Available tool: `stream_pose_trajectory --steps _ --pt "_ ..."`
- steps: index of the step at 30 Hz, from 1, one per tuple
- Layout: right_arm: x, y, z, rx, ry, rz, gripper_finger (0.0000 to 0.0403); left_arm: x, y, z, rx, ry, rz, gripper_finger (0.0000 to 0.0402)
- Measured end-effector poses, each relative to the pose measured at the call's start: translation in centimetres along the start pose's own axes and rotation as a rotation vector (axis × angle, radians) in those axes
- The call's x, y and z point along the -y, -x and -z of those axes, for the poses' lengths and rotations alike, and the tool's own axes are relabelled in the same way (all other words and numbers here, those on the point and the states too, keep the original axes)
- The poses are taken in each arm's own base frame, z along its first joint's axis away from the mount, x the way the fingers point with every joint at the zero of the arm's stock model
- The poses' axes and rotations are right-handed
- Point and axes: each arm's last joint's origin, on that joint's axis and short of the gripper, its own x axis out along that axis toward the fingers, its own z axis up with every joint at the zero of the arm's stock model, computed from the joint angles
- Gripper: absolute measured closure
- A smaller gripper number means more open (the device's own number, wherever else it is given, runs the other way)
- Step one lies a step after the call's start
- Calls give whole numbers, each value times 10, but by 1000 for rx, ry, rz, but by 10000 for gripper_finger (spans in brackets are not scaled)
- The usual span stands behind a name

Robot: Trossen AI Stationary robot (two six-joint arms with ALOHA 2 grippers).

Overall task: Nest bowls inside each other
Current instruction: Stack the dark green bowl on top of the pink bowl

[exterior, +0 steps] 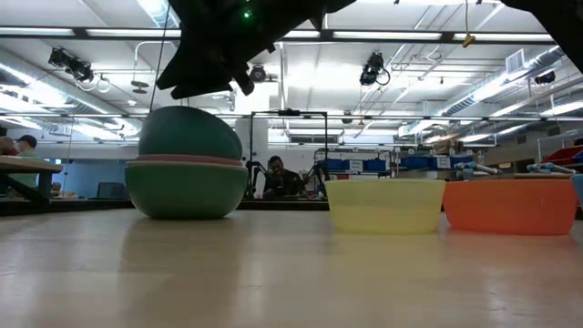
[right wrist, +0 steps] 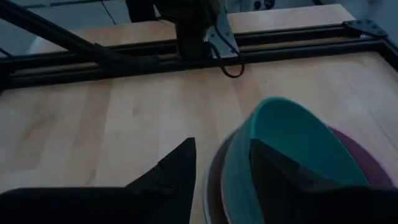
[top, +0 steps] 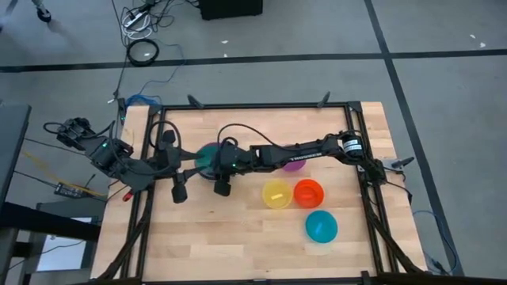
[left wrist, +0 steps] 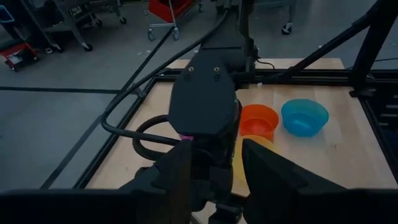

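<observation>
A stack of bowls stands left of the table's middle. Its sage green bowl is the lowest, with a pink rim above it. A teal bowl sits tilted on top, its rim leaning into the stack. My right gripper reaches in from the table's right and is open, one finger on each side of the teal bowl's raised rim. My left gripper waits open just left of the stack, holding nothing. The purple, yellow, orange and light blue bowls stand apart on the table. My right gripper has one finger inside the teal bowl and the other outside it. They stand astride the raised part of the rim, slanting down from the table's right. A gap shows at the outer finger. Whether the inner one touches, I cannot tell.
The yellow bowl and the orange bowl stand side by side right of the stack. The black frame rails run along the table's edges. Bare wood lies in front of the stack toward the near edge.
</observation>
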Motion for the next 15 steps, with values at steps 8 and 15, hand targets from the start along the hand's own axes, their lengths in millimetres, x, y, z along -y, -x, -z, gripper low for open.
stream_pose_trajectory --steps 8,15 --pt "-1 0 3 -26 -28 35 275 0 0 1 -4 -4 -1 249" --pt "-6 -16 31 -169 -86 42 294 0 0 1 -5 -4 -1 249"
